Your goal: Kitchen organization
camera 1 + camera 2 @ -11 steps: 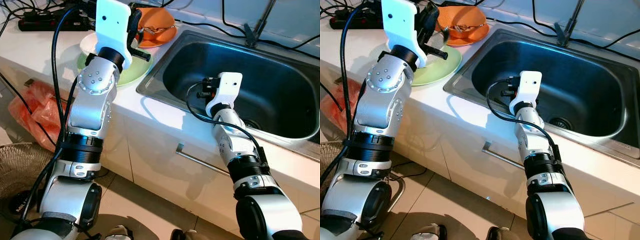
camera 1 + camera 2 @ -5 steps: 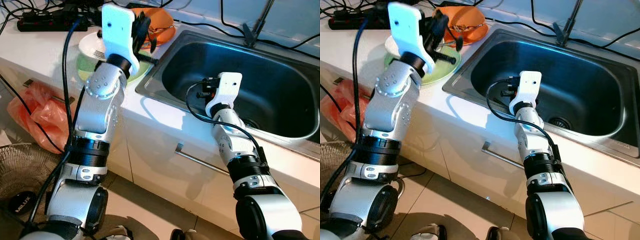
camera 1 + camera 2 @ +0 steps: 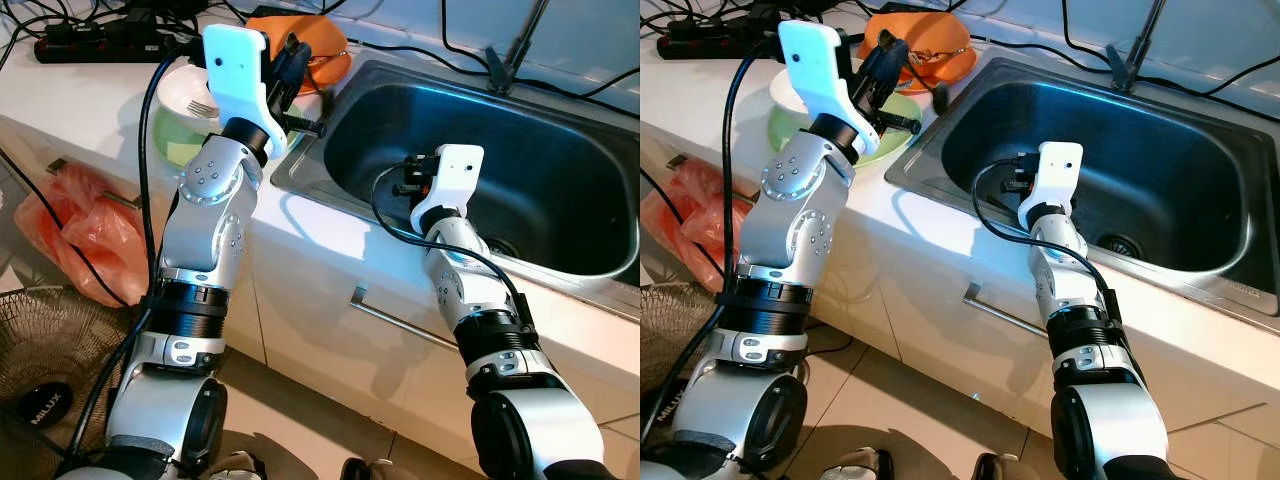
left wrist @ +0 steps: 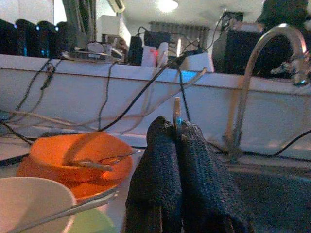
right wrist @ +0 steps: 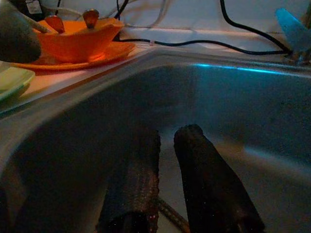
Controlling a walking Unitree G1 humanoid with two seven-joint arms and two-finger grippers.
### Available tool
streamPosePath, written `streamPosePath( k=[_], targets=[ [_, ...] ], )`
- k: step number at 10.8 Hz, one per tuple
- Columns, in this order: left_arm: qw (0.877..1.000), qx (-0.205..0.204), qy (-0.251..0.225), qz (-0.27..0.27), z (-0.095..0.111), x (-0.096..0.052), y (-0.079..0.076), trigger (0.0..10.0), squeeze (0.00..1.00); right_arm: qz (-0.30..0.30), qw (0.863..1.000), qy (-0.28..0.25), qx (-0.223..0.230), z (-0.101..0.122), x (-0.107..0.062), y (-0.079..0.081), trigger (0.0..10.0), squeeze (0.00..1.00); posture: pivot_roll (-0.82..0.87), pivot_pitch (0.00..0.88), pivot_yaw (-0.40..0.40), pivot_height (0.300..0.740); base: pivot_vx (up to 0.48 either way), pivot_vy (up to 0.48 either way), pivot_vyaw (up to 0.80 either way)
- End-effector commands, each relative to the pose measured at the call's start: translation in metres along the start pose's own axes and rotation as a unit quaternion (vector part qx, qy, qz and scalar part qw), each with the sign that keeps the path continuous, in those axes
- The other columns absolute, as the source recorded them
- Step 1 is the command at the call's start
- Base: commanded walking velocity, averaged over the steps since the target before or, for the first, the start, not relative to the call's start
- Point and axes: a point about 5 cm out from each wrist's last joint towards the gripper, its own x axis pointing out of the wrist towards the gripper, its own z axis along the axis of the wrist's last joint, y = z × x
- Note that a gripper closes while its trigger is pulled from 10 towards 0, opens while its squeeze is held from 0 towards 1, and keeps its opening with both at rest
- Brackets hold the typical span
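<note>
Nearest us, our right tool (image 5: pixel 167 182) hangs inside the steel sink (image 3: pixel 560 250), fingers slightly spread and holding nothing. Farther, our left tool (image 4: pixel 176 133) hovers over the counter (image 3: pixel 90 90) at the sink's near corner, pinching a thin metal utensil (image 4: pixel 177 114). Beyond sit a green plate (image 3: pixel 885 135), white bowl (image 3: pixel 185 95) and orange bowl (image 4: pixel 77 155).

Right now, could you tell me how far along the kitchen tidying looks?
Little looks done: the sink seems nearly bare. In hand: the left gripper, by the sink's corner, pinches a thin utensil; the right gripper hangs open inside the sink. Left: the orange bowl with spoons, the white bowl with a fork, and the green plate.
</note>
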Motion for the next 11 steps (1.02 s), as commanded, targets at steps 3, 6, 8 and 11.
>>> streamPosePath(
  k=[3, 6, 8, 11],
  targets=[
    [1.0, -0.025, -0.006, -0.017, -0.001, -0.001, -0.003, 10.0, 0.0, 0.013, 0.998, -0.053, -0.033, 0.022, 0.003, -0.005, 10.0, 0.0, 0.1, 0.108, -0.049, 0.74, 0.0, 0.0, 0.0],
    [0.999, -0.035, -0.006, -0.025, -0.001, -0.001, -0.002, 10.0, 0.0, 0.012, 0.992, -0.111, -0.063, 0.06, 0.009, -0.016, 10.0, 0.0, 0.08, 0.096, -0.039, 0.74, 0.0, 0.0, 0.0],
    [0.999, -0.039, 0.003, -0.025, -0.005, -0.003, -0.001, 10.0, 0.0, 0.026, 0.984, -0.122, -0.126, 0.065, 0.007, -0.023, 10.0, 1.0, 0.08, 0.085, -0.032, 0.74, 0.0, 0.0, 0.0],
    [0.999, -0.046, 0.009, -0.028, -0.008, -0.004, 0.002, 10.0, 0.0, 0.067, 0.972, -0.12, -0.193, 0.06, 0.002, -0.021, 10.0, 1.0, 0.07, 0.074, -0.025, 0.74, 0.0, 0.0, 0.0]
  ],
)
